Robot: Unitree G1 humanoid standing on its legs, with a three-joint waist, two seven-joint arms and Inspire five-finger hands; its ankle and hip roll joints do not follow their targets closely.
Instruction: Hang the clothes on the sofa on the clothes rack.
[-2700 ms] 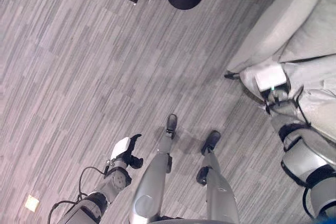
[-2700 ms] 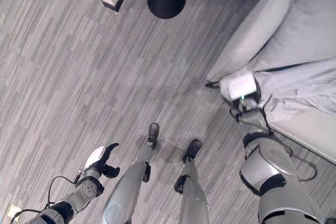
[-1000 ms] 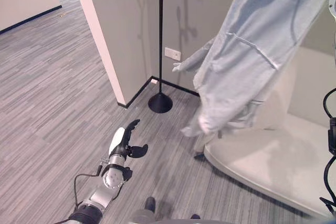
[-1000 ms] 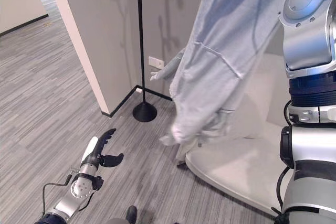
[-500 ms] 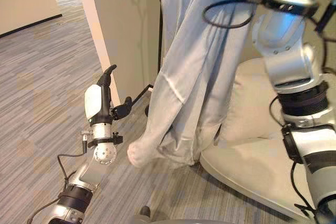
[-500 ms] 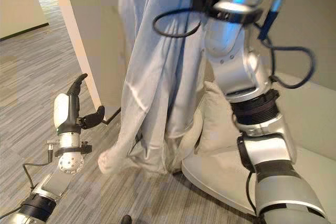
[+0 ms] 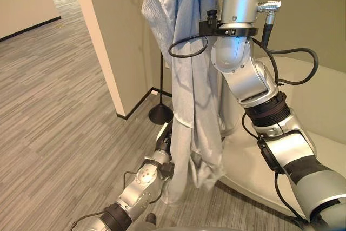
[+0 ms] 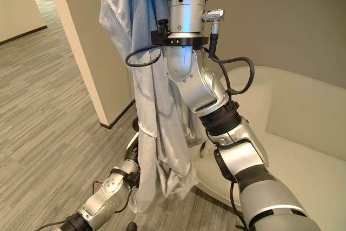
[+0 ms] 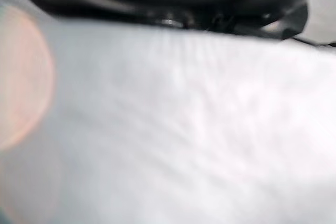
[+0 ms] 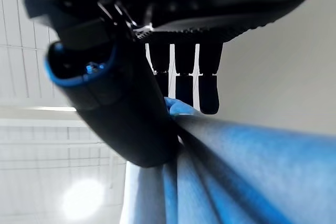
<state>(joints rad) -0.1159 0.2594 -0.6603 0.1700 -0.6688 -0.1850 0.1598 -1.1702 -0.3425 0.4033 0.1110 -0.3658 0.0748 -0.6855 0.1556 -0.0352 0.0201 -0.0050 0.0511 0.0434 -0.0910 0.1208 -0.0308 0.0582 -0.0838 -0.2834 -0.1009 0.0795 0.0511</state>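
Note:
A long pale blue-grey garment (image 7: 189,79) hangs down from above the top of the eye views, to the left of my raised right arm. In the right wrist view my right hand (image 10: 184,77) pinches the blue cloth (image 10: 236,166) between thumb and fingers. My left hand (image 7: 164,145) is low, pressed against the garment's lower part, with its fingers hidden behind the cloth (image 9: 184,129). The clothes rack's thin black pole (image 7: 161,79) and round base (image 7: 160,114) stand just behind the garment.
A white sofa (image 7: 308,96) curves along the right side, behind my right arm. A beige wall corner (image 7: 108,41) juts out left of the rack. Grey striped floor (image 7: 54,112) stretches away on the left.
The view has shifted. The garment now hangs bunched against the rack pole, with my right arm beside it. My left hand has risen to the garment's lower part.

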